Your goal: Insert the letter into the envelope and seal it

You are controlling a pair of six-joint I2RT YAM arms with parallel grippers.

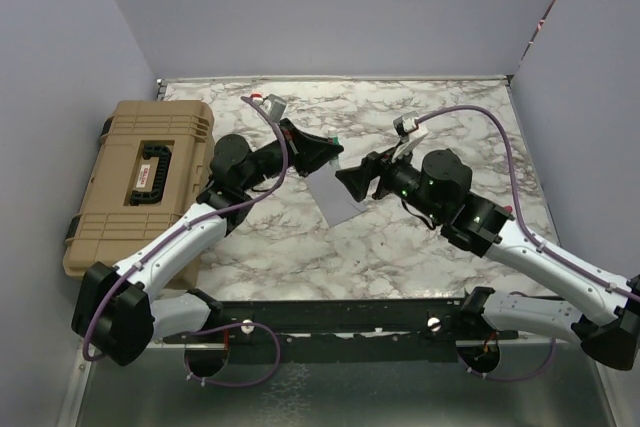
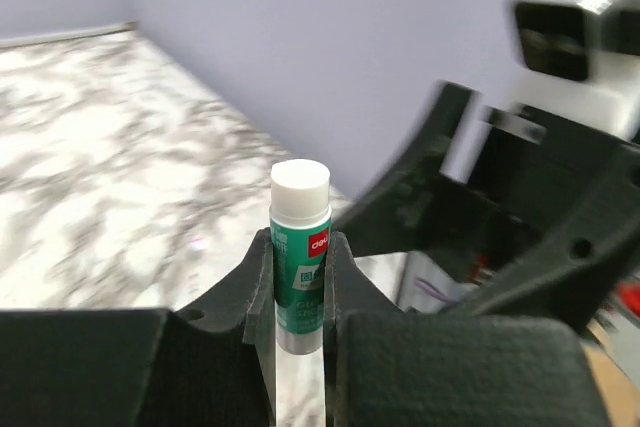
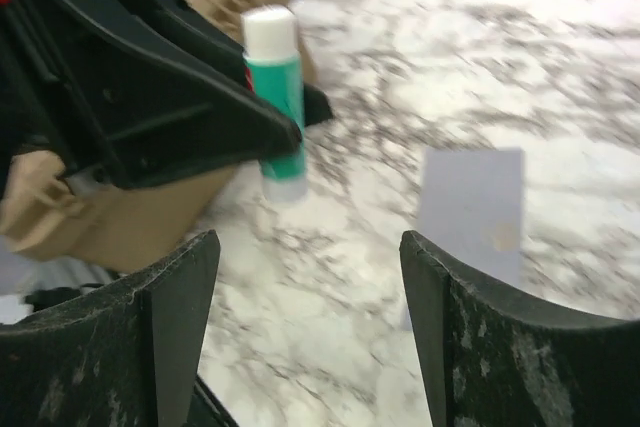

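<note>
A white-capped green glue stick (image 2: 300, 202) is clamped by the left gripper (image 2: 298, 282); the flat grey paper envelope (image 3: 470, 209) is seen centre-right beyond the wide-open right gripper (image 3: 308, 247)

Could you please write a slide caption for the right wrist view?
Open right gripper faces the glue stick held by the left gripper; envelope flat on the table.

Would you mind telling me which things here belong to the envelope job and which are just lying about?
For the job: envelope, flat on the table; glue stick, likely for sealing, clamped in the left gripper. No letter in view.
Just lying about: tan hard case, at the table's left side.
</note>
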